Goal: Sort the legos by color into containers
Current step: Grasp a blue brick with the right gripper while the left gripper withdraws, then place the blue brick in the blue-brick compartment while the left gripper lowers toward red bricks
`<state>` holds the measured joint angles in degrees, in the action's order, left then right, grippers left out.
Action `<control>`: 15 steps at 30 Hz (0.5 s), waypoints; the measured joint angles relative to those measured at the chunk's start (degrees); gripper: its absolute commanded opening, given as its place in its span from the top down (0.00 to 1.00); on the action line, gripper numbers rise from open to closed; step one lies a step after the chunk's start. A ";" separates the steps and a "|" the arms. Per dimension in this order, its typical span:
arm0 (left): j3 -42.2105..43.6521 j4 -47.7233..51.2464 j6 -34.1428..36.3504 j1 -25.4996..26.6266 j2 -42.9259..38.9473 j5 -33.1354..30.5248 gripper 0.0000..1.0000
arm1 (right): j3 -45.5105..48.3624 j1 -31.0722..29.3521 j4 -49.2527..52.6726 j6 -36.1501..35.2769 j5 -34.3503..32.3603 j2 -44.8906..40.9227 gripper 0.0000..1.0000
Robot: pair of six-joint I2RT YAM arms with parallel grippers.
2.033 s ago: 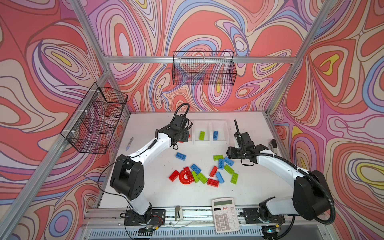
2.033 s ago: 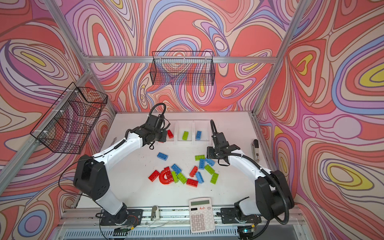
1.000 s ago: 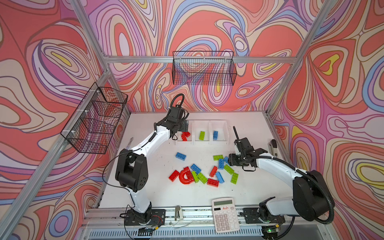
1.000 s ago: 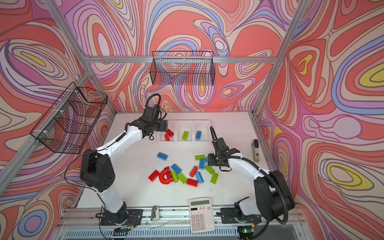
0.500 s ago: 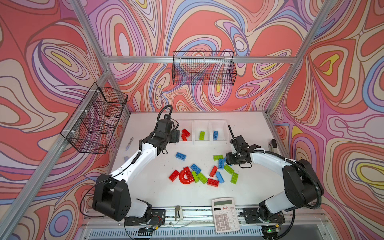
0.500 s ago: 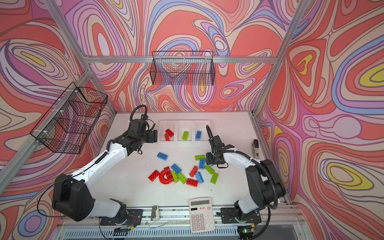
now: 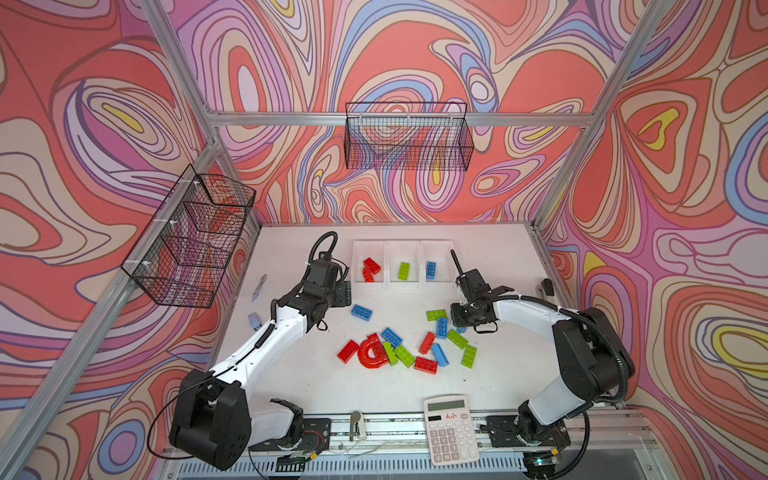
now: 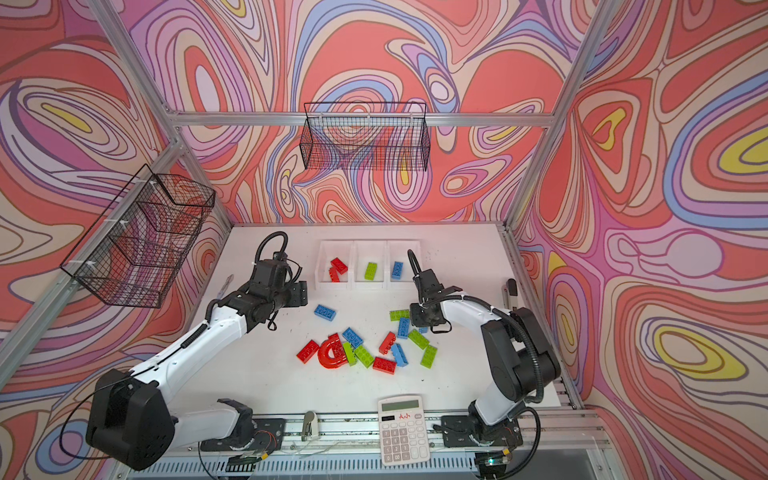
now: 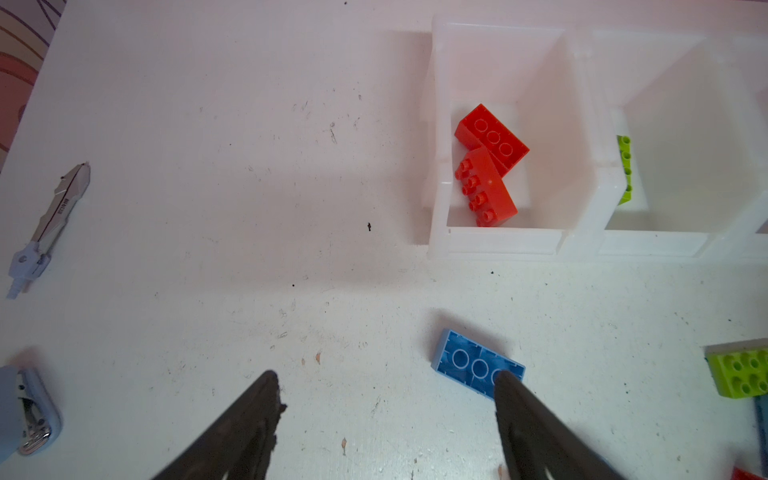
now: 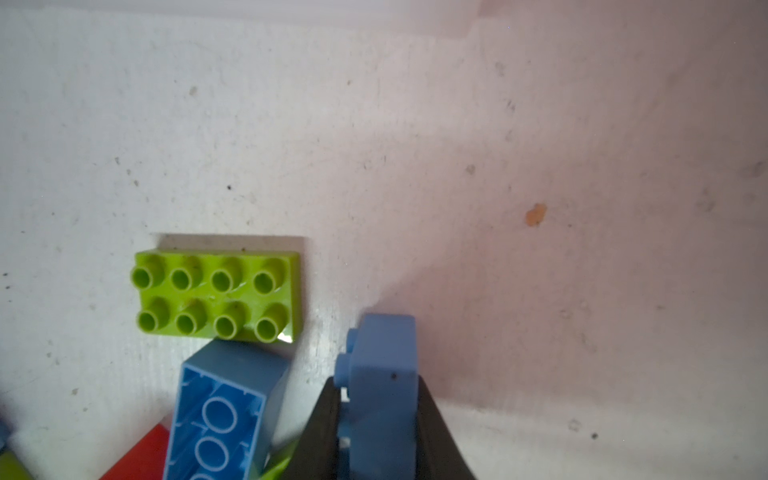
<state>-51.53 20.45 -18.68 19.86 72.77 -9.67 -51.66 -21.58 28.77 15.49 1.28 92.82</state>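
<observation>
Three white containers (image 7: 402, 286) stand in a row at the back. They hold two red legos (image 7: 370, 268), one green (image 7: 403, 270) and one blue (image 7: 431, 270). Several red, green and blue legos (image 7: 407, 349) and a red arch (image 7: 370, 353) lie mid-table. My left gripper (image 9: 384, 376) is open over bare table, beside an upside-down blue brick (image 9: 473, 365). My right gripper (image 10: 377, 380) is shut on a blue brick (image 10: 382, 353) at the pile's right edge. That brick sits next to a green brick (image 10: 216, 291) and another blue one (image 10: 224, 399).
A calculator (image 7: 451, 428) sits at the front edge. A grey drawing compass (image 9: 50, 224) and a small blue-grey tool (image 9: 25, 411) lie at the left, and a black marker (image 7: 547, 286) at the right. Black wire baskets (image 7: 409, 141) (image 7: 187, 241) hang on the walls.
My left arm drew back from the red container toward the table's left, and opened wider. My right gripper sank to the pile's edge and shut on a blue brick.
</observation>
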 measured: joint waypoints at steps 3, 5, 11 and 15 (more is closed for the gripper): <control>0.35 0.15 -0.50 0.00 -1.05 0.00 0.17 | -0.04 0.00 0.13 0.02 -0.26 -0.02 0.85; 0.66 0.09 -0.96 0.00 -1.18 0.04 0.18 | -0.26 0.00 0.70 0.04 -0.48 -0.33 0.85; 2.73 0.13 -2.54 0.00 -1.16 1.09 0.19 | -6.64 0.00 3.76 0.24 -1.97 -3.13 0.82; 5.20 0.13 -3.82 0.00 -1.46 1.09 0.21 | -15.45 0.02 2.97 0.24 -2.97 -2.29 0.80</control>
<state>-46.33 20.58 -22.50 19.86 71.31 -8.58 -67.11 -21.56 31.75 15.73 -1.69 90.52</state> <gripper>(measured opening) 0.799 0.237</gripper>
